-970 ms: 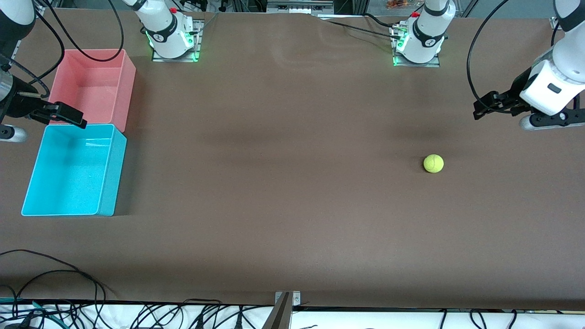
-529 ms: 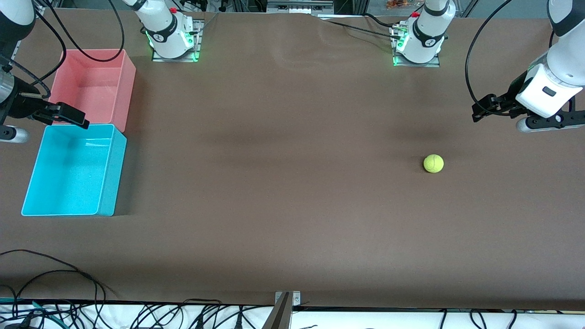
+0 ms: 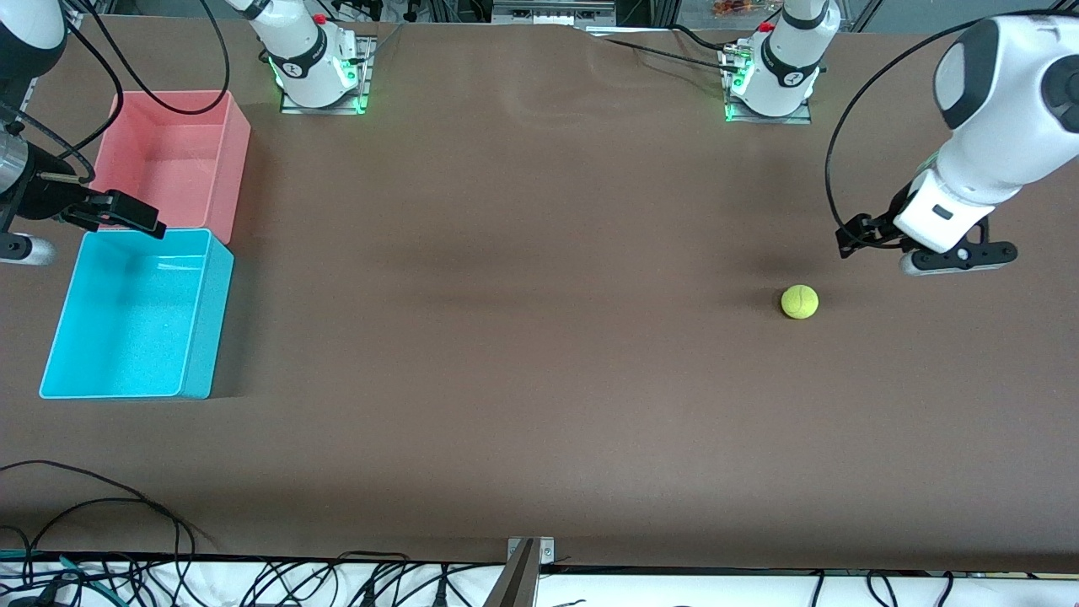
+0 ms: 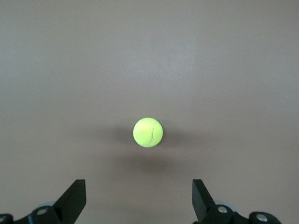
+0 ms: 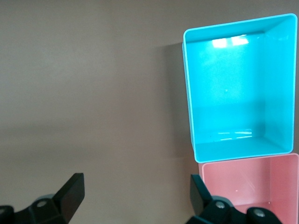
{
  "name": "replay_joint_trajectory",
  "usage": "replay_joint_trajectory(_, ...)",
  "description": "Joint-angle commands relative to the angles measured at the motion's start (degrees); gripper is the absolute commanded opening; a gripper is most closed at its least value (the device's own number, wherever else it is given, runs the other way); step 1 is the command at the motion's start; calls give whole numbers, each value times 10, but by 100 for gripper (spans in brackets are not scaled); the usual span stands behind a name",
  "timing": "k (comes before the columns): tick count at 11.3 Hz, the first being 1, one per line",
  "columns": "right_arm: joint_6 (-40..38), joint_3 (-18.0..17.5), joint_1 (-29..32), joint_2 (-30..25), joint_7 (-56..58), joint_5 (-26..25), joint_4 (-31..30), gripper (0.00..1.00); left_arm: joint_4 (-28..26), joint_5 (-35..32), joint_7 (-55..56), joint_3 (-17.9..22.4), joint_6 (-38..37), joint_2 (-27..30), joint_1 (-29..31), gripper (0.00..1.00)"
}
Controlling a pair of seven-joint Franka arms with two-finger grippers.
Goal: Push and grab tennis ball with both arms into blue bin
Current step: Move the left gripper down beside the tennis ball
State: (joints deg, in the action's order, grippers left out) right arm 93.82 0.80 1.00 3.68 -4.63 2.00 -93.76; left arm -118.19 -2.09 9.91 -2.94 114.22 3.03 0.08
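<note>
The brown table (image 3: 539,354) spreads bare across most of the front view. At the right arm's end of it stand two tubs touching wall to wall: the blue bin (image 3: 135,314), nearer the front camera, and a pink bin (image 3: 173,160) farther from it. Both look empty.

The left arm (image 3: 995,101) reaches in over its own end of the table, and the left gripper (image 3: 853,239) hangs well above the tennis ball, fingers spread wide and holding nothing. The right gripper (image 3: 126,216) hovers high over bare table beside the two tubs, its jaws likewise wide and empty (this arm appears to be waiting).

The tennis ball (image 3: 799,302) rests on the table toward the left arm's end, well apart from the blue bin. In the left wrist view the ball (image 4: 148,132) sits centred ahead of the open fingers (image 4: 74,198), untouched.

By this showing the task has barely begun: the push across the table, the grab and the drop into the bin are all left to do.
</note>
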Motion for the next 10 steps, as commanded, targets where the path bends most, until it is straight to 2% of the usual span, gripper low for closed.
replay_joint_trajectory(1,-7,-1,1,4,8,11,10,100,-68,-6,-4,2,76,16,1,100)
replay_joint_trajectory(7,-7,-1,-2,7,8,15,11,100,-163,-6,-4,4,202,12,6,100)
replay_joint_trajectory(10,-7,-1,-1,8,8,20,11,100,-179,-7,-5,4,222,-1,7,100)
